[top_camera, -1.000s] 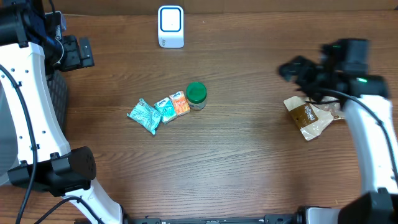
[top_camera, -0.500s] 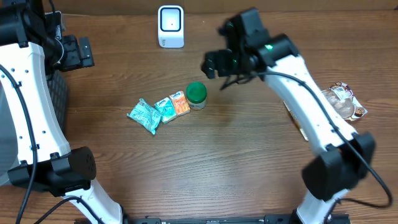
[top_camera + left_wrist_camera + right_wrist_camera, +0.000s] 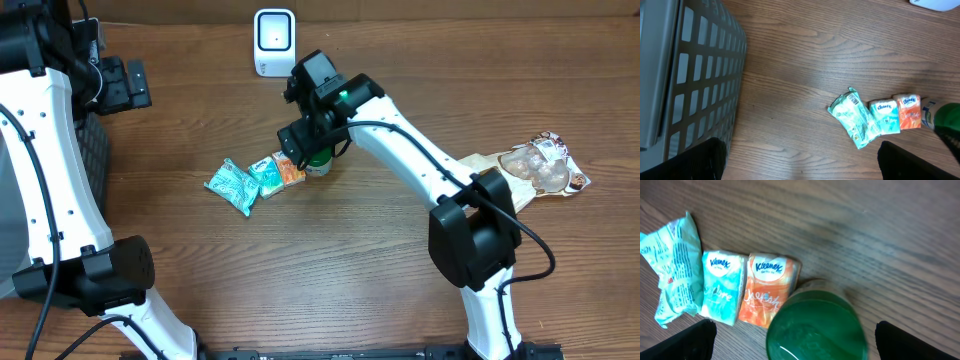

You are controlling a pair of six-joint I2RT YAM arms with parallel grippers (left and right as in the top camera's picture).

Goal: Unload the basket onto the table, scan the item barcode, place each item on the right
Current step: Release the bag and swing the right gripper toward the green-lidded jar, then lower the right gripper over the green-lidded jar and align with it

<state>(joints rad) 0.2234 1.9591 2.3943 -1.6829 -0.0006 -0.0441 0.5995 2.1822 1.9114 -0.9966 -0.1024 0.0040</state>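
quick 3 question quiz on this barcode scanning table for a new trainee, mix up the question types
1. True or false: the right gripper is shut on the green-lidded jar.
2. Which thing lies nearest the jar? A) orange tissue pack B) crumpled teal packet C) white scanner
3. How many packs lie in the row beside the jar?

Key
1. False: its jaws stand open above the jar, gripping nothing.
2. A: the white scanner stands apart at the table's far edge.
3. Three: the crumpled teal packet, a teal tissue pack and the orange tissue pack.
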